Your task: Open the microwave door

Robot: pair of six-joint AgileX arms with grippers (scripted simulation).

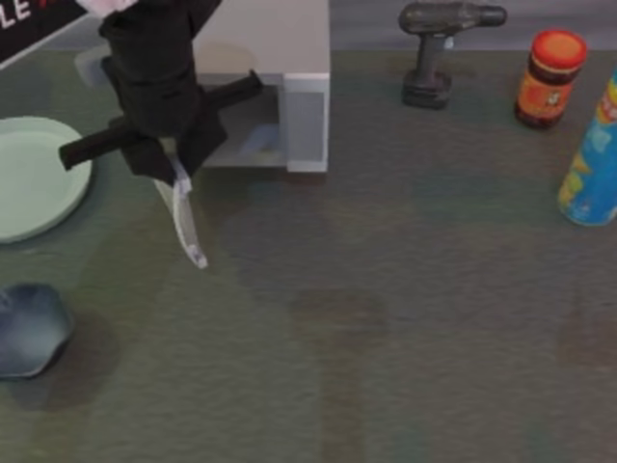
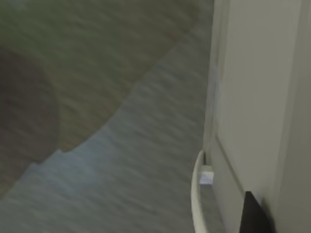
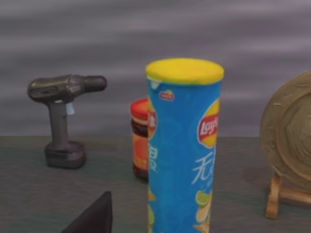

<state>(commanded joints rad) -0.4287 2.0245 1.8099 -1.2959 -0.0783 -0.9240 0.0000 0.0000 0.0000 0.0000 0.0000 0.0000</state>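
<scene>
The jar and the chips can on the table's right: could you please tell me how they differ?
The jar is short and squat; the chips can is a much taller tube. The jar is dark orange-brown with a red lid, whereas the can is blue with a yellow lid. The jar stands farther back, near the drill, and the can nearer the front at the right edge. Both stand upright and closed.

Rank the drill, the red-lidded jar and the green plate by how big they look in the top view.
1. Green plate, though cut off by the view's edge.
2. Drill.
3. Red-lidded jar, close to the drill.
</scene>
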